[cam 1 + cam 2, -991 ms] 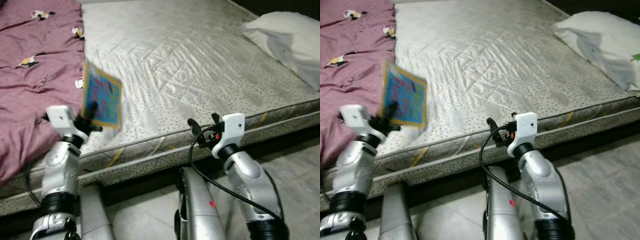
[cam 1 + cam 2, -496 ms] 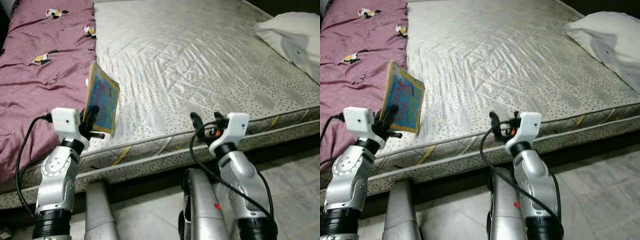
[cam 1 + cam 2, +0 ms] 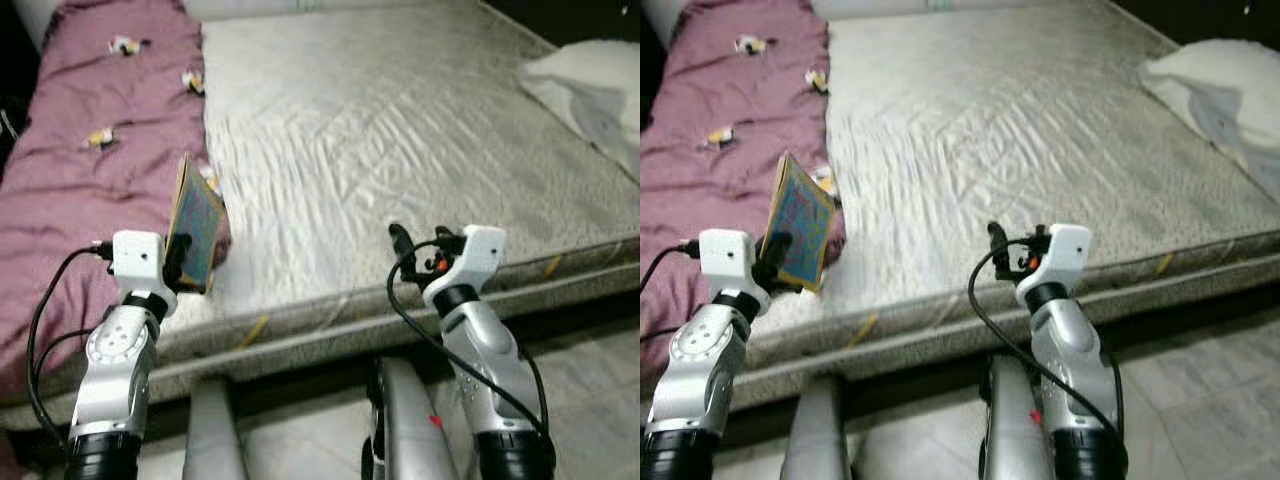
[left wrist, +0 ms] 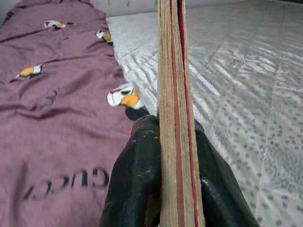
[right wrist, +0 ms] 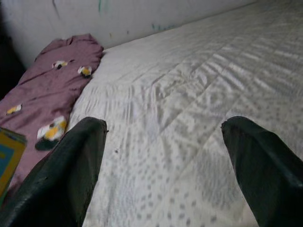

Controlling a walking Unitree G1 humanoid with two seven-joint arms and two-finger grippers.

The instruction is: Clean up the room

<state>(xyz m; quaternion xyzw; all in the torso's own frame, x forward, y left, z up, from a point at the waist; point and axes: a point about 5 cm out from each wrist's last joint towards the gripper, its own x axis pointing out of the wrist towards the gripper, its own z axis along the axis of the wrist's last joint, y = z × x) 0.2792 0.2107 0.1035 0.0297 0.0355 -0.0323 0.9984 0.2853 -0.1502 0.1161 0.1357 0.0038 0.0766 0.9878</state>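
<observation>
Standing upright on edge, one thin book [image 3: 196,234] with a blue and yellow cover was pinched in the left gripper [image 4: 175,156] above the mattress edge, beside a purple blanket [image 3: 90,200]. Mirrored lettering on the blanket seemed to read "GUCCI". The right gripper [image 5: 165,161] hovered spread wide over the quilted grey mattress [image 3: 400,150]. One white pillow [image 3: 590,90] lay far right; tiled floor [image 3: 600,370] ran below.

A mauve blanket [image 3: 90,190] with small bird prints lies beside the silvery quilted mattress [image 3: 400,150]; the book [image 3: 798,222] is blue-and-yellow.
</observation>
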